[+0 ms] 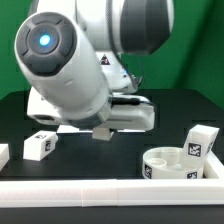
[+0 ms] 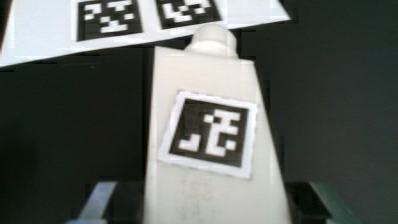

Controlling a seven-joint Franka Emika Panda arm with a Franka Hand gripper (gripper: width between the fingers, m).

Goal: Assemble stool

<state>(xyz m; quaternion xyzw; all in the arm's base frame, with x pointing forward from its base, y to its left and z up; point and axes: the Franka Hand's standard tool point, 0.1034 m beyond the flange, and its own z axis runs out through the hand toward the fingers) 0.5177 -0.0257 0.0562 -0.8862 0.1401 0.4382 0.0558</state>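
In the wrist view a white blocky stool leg (image 2: 210, 95) with a square tag and a small peg at its far end lies between my fingers. My gripper (image 2: 210, 205) is shut on this leg, one finger (image 2: 98, 200) on each side of it. In the exterior view the gripper (image 1: 103, 131) hangs low over the black table, and the held leg shows as a white block just below it. Another leg (image 1: 40, 146) lies to the exterior view's left. The round seat (image 1: 175, 165) sits at the right, with a third leg (image 1: 200, 143) standing in it.
The marker board (image 2: 143, 25) lies just beyond the held leg's peg end. A long white rail (image 1: 110, 192) runs along the front edge. Part of another white piece (image 1: 3, 155) shows at the far left edge.
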